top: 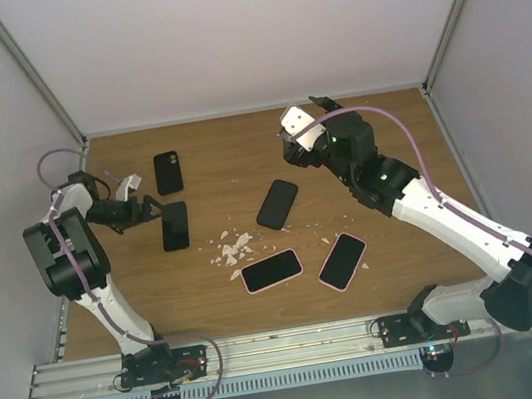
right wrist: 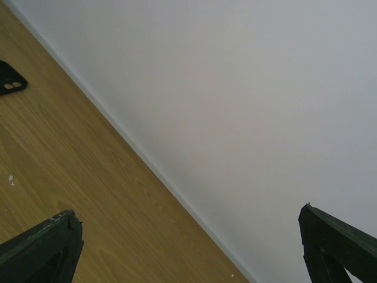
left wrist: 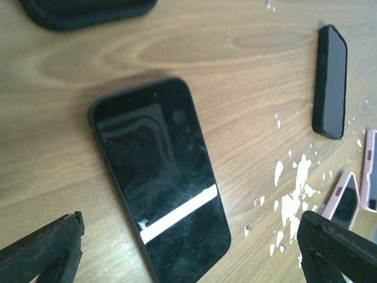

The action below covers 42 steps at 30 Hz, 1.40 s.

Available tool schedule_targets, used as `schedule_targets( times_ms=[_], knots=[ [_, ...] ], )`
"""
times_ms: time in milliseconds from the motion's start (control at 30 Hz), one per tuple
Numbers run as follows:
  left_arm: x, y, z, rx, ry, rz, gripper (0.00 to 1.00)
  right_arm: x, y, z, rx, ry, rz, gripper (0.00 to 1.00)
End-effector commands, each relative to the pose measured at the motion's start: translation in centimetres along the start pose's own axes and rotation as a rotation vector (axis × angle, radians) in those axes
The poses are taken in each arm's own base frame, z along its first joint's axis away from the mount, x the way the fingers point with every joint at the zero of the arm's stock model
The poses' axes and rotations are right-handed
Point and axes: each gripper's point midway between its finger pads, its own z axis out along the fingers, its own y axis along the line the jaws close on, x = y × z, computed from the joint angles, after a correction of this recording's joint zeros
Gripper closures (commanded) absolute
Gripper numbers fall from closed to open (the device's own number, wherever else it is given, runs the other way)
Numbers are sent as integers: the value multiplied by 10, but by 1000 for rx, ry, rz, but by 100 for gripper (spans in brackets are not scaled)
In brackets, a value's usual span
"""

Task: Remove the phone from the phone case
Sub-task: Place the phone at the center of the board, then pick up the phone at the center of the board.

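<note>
table far edge bare [top: 225,135], black phones [top: 277,204], pink phones [top: 271,270], white crumbs [top: 231,249] clutter ctr

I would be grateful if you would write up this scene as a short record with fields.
left gripper: open, over the black phone, not gripping it
black phone: flat on the table, screen up
black case: beyond that phone, apart from it
right gripper: open, raised, empty
second black phone: flat, mid-table
pink-cased phones: two, nearer the arms
white crumbs: scattered mid-table
</note>
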Motion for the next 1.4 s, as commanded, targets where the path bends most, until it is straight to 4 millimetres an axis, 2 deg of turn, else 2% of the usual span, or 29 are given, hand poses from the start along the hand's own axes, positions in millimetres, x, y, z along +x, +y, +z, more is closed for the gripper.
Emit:
schedule_targets(
  times_ms=[0,100,233,367,533,600,667,833,900,1000,1233,1367],
  knots=[
    [-29,-18,-35,-141,-84,109,1,-3,-11,-14,14,-24,37,0],
    [-45,-46,-47,-190,-108,194,1,0,-13,-19,19,-27,40,0],
    [-61,-91,-40,-252,-92,311,1,3,-16,-25,27,-28,47,0],
    [-70,-130,-18,-327,-66,399,1,8,-26,-33,43,-26,74,0],
    [-78,-187,14,-333,-64,530,1,23,-39,-42,67,-5,104,0],
    [-82,-202,29,-370,-83,571,1,29,-42,-45,74,4,111,0],
    [-78,-214,48,-375,-69,611,1,35,-45,-48,83,13,117,0],
    [-52,-235,102,-255,33,602,1,47,-48,-52,99,36,107,0],
    [-45,-239,120,-253,13,585,1,51,-49,-52,106,42,97,0],
    [-30,-247,147,-305,-7,658,1,57,-48,-53,115,51,85,0],
    [-10,-244,195,-400,12,765,1,66,-42,-49,109,66,70,0],
    [4,-245,215,-387,28,796,1,66,-41,-47,104,68,67,0]
  ],
)
